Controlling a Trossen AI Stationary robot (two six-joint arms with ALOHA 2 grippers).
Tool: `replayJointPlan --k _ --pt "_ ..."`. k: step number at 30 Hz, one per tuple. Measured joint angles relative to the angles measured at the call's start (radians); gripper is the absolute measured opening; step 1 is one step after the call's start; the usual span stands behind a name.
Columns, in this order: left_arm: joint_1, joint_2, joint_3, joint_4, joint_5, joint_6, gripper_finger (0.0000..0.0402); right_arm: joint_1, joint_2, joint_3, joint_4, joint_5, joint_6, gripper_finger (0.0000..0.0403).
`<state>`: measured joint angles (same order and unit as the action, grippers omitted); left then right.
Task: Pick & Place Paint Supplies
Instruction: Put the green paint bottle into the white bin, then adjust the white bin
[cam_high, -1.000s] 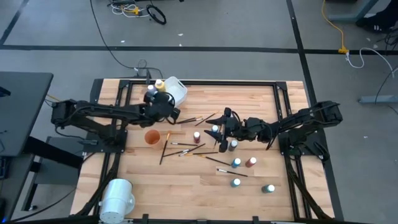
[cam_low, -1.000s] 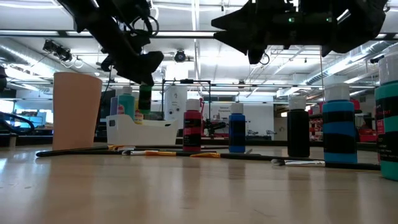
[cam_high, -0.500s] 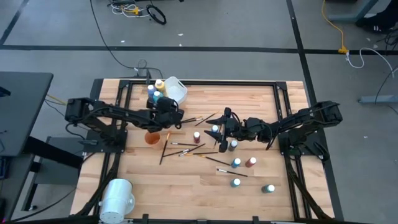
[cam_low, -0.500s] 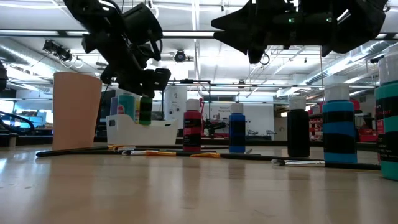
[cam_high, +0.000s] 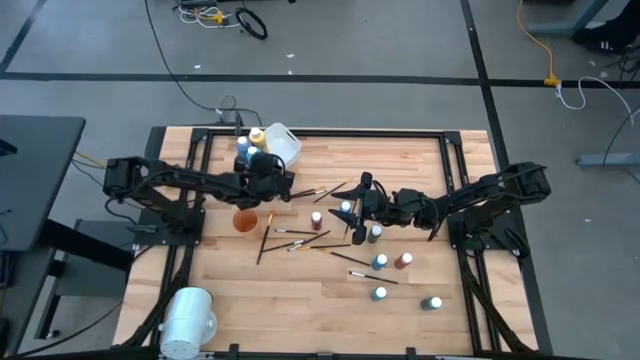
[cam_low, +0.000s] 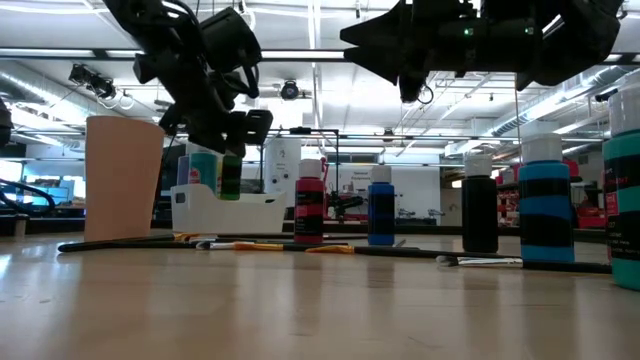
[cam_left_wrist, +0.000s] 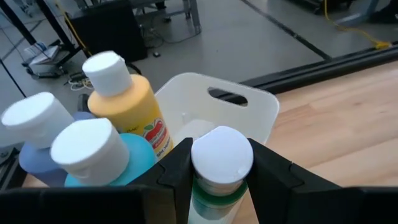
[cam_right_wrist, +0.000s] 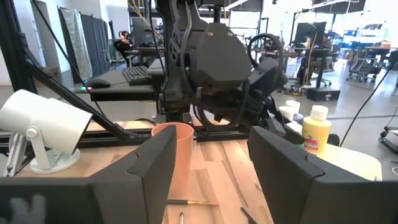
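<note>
High view: your left gripper (cam_high: 268, 180) sits by the white tub (cam_high: 288, 150) at the table's far edge, above the orange cup (cam_high: 245, 220). Your right gripper (cam_high: 355, 208) waits mid-table among loose bottles (cam_high: 380, 262) and thin brushes (cam_high: 290, 231).

Low view: the left gripper (cam_low: 232, 150) hangs above the tub (cam_low: 225, 212), with a green bottle (cam_low: 231, 178) clamped between its fingers, clear of the table. A red bottle (cam_low: 309, 208) and a blue bottle (cam_low: 380, 212) stand upright nearby.

Left wrist view: fingers closed on the green bottle (cam_left_wrist: 219, 177) just under its white cap. A yellow bottle (cam_left_wrist: 127, 112) and two blue ones stand beside the tub (cam_left_wrist: 245, 112).

Right wrist view: fingers spread apart, holding nothing; orange cup (cam_right_wrist: 176, 158) ahead.

Handling: judge the bottle light, rigid, smooth plastic, likely slippery; grip the body just below the cap, as you do now.

Looks: green body, white flip cap, small printed label on its neighbours.

Risk: nudging the standing bottles as you lower it.
</note>
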<state>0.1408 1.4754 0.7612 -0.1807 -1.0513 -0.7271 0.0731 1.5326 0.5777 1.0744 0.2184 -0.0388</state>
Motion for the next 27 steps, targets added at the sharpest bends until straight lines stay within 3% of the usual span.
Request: replayJointPlan --k 12,19,27 --pt "0.044 0.0 0.0 -0.097 0.08 -0.072 0.0131 -0.001 0.0 0.0 -0.005 0.001 -0.007 0.0205" --pt "0.044 -0.001 0.0 -0.096 0.084 -0.032 0.0166 -0.001 0.0 0.0 -0.005 0.001 0.002 0.0205" --pt "0.052 -0.001 0.0 -0.077 0.097 -0.012 0.0176 -0.001 0.0 0.0 -0.006 0.001 0.004 0.0205"
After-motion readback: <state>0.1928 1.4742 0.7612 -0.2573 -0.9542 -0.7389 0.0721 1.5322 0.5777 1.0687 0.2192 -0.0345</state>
